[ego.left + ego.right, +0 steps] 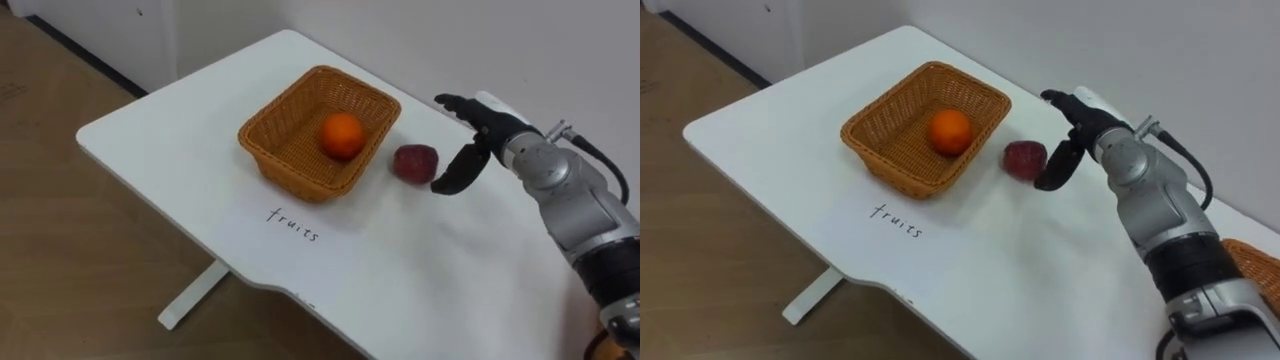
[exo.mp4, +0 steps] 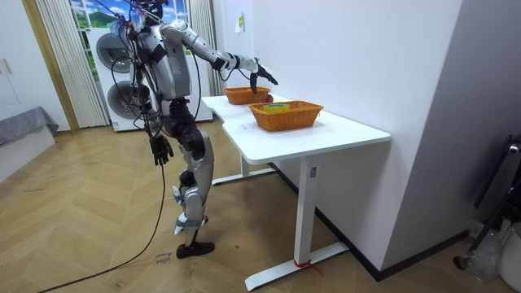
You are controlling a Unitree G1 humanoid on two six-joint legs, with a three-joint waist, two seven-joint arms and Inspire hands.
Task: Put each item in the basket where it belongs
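- Basket (image 1: pixel 290 168): one orange (image 1: pixel 342 136) inside.
- Red fruit (image 1: pixel 414 163): just beside basket.
- Our right hand (image 1: pixel 486 128): spread wide beside red fruit.
- Our left hand (image 2: pixel 161 150): hanging; we cannot tell its grip.

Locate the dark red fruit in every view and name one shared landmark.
Left eye view: red fruit just right of the wicker basket.
Right eye view: centre, right of that basket.
Room view: small red spot beside the far basket.
Landmark: the wicker basket.
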